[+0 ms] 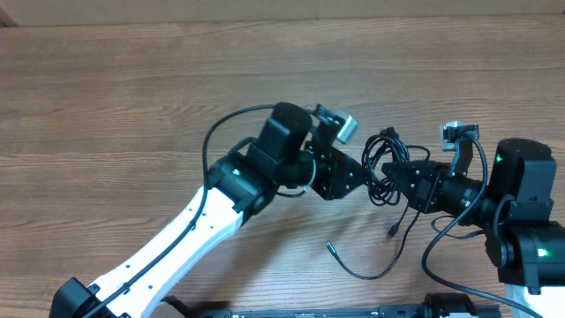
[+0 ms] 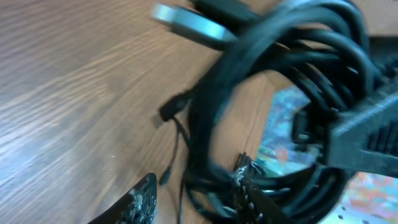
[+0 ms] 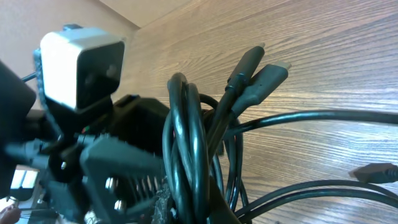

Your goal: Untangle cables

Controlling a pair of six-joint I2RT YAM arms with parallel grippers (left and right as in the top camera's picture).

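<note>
The cables [image 1: 383, 164] are a small coiled bundle of thin black cords, held up between my two grippers at the table's middle right. Two loose ends [image 1: 335, 250] trail onto the wood in front. My right gripper [image 1: 399, 179] is shut on the coil; in the right wrist view the cables [image 3: 186, 137] run up between its fingers [image 3: 196, 208], with two plug ends [image 3: 267, 78] sticking out. My left gripper [image 1: 366, 181] is open. In the left wrist view its fingers [image 2: 196, 199] are spread, and the cable loop [image 2: 211, 118] hangs against the right finger. A silver plug [image 2: 186, 22] shows at the top.
The wooden table [image 1: 132, 106] stretches far to the left and back. My left arm [image 1: 221, 203] crosses from the bottom left and my right arm [image 1: 521, 212] sits at the right edge. The arms' own thicker black wires [image 1: 441, 256] loop near the right base.
</note>
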